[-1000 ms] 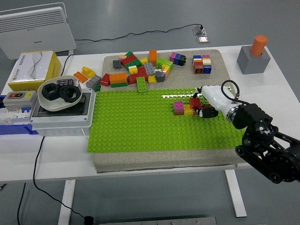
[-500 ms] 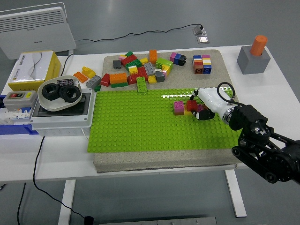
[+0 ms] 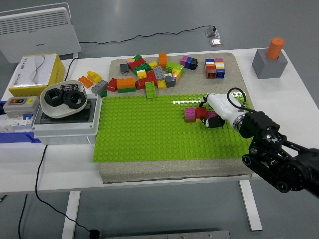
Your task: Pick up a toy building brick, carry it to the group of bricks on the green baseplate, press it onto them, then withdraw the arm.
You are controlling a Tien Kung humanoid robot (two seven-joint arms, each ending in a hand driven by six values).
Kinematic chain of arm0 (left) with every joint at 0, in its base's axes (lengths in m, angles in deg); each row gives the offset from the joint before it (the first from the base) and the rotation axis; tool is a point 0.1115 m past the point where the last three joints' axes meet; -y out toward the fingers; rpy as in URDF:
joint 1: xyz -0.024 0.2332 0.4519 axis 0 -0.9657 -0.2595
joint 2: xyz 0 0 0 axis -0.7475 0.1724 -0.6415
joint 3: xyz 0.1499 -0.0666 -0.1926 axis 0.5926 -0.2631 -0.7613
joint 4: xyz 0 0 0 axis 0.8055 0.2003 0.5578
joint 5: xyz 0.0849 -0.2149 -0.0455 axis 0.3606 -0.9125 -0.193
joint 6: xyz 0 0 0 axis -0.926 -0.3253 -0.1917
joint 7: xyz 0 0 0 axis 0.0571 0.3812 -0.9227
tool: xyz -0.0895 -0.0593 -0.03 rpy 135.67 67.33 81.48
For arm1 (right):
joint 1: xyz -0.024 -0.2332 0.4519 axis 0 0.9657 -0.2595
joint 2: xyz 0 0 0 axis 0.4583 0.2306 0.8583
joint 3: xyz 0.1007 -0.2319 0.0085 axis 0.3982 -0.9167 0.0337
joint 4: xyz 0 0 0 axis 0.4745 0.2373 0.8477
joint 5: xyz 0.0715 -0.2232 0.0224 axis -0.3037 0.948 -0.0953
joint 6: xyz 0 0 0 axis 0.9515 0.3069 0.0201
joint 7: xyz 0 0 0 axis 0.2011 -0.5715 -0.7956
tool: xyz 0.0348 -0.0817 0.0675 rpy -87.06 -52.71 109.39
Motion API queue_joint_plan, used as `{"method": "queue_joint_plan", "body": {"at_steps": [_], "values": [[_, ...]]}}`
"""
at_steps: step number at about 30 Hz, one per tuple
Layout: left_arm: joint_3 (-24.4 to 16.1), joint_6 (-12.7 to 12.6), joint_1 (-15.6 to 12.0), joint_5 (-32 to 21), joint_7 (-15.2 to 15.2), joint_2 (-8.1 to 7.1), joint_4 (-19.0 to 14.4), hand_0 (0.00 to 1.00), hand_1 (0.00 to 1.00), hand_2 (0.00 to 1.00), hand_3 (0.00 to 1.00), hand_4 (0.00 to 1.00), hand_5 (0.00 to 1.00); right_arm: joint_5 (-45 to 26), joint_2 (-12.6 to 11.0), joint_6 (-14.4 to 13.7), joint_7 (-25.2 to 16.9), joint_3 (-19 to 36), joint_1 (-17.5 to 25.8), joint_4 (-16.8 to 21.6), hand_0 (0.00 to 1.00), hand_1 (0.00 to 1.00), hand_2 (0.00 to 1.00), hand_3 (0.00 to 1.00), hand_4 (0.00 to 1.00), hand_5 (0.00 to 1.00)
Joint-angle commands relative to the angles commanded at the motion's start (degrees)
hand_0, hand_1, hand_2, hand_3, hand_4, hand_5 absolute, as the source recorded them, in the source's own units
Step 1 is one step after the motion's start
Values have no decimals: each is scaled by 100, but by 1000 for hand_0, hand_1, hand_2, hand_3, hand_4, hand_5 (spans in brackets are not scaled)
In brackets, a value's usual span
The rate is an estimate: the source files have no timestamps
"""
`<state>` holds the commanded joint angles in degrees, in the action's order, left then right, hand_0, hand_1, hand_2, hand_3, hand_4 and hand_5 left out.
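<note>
Since a second ago, your right hand (image 3: 215, 110) has slid left across the green baseplate (image 3: 149, 134), bringing the red brick (image 3: 201, 113) from just apart to up against the pink brick (image 3: 190, 114) of the small group there. The yellow brick that showed between them earlier is now mostly covered.

Start at the fingers (image 3: 211, 121): they are curled around the red brick, dark tips wrapped under its near side and the white back of the hand arched over its right end. You cannot see every finger, but the grip reads as clamped on the brick. That brick now sits on or just above the group, touching the pink one, near the middle right of the baseplate.

You are at the pressing step, as far as can be judged. What the next move calls for is a straight downward push so the studs seat, then letting the fingers go slack before you pull back; lifting away while clamped would likely drag the brick off again.

Working outward, the wrist angles up and left from the black forearm, which comes in from the lower right corner with the elbow low over the near edge of the white surface (image 3: 279, 94). The loose pile of bricks (image 3: 144, 74) lies well behind, at the mat's far edge. Your left arm is not in view.
</note>
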<state>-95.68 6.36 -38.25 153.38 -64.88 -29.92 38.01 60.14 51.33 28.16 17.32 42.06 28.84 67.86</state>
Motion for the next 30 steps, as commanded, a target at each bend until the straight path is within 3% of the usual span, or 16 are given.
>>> {"method": "queue_joint_plan", "body": {"at_steps": [7,8,30], "values": [[2,-2,-6,0,-2,-2,1,674,513,533,524,677,508,-26,14,7,2,-22,3,-39,749,759,773,531,599,213],[3,-2,-6,0,-2,-3,2,674,514,532,524,678,505,-27,17,7,2,-26,3,-41,749,760,775,595,602,214],[-3,-7,-2,0,-8,-9,4,674,514,532,523,680,503,-51,59,7,18,-63,-33,-88,753,760,774,609,609,214]]}}
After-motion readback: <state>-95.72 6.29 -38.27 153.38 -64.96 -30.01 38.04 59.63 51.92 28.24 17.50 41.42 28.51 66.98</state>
